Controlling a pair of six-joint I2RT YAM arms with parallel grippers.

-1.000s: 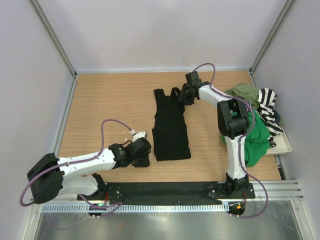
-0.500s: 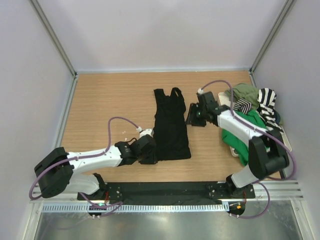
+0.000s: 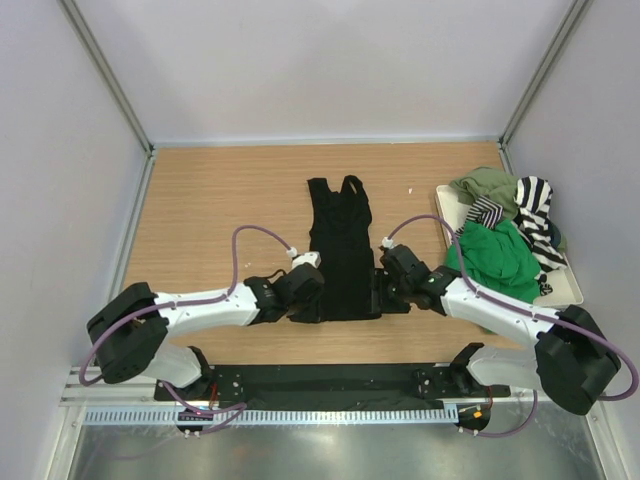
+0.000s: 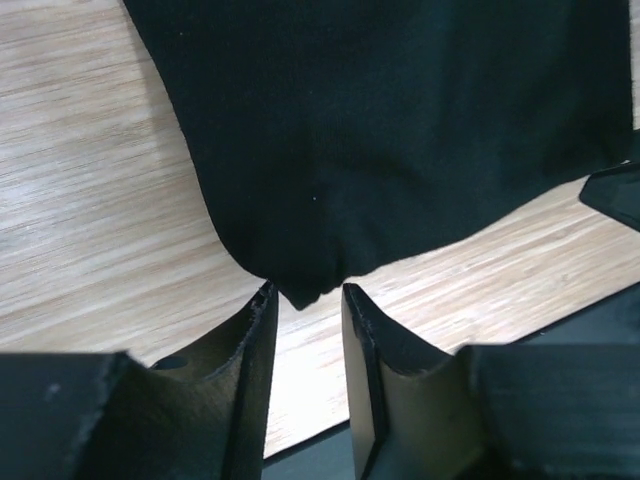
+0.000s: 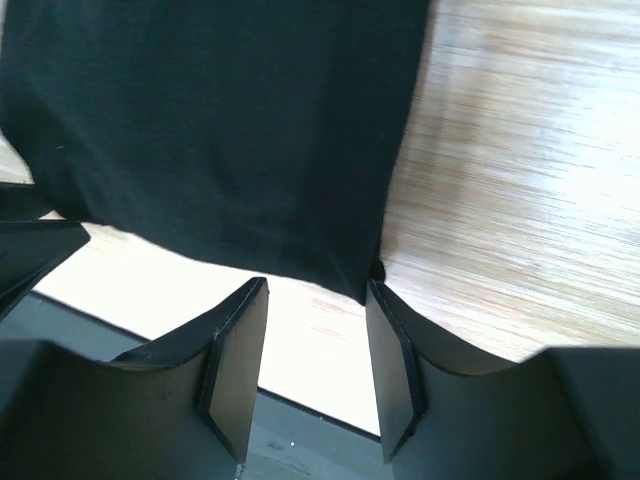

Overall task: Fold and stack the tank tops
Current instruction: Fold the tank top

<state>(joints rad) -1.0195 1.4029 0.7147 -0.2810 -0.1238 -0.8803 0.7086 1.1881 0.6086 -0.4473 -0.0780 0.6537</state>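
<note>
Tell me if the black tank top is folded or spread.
Spread: the black top lies full length on the table, straps at the far end, hem near, no fold visible.

Black tank top [image 3: 340, 250] flat at centre, straps far, green top [image 3: 500, 258], olive top [image 3: 490, 183], striped top [image 3: 535, 205] heaped at right

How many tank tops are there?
4. The black top lies flat mid-table; the green top, olive top and striped top are heaped on the tray at right. More may hide in that heap.

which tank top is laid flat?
The black tank top, spread full length; the green top, olive top and striped top lie bunched on the tray.
</note>
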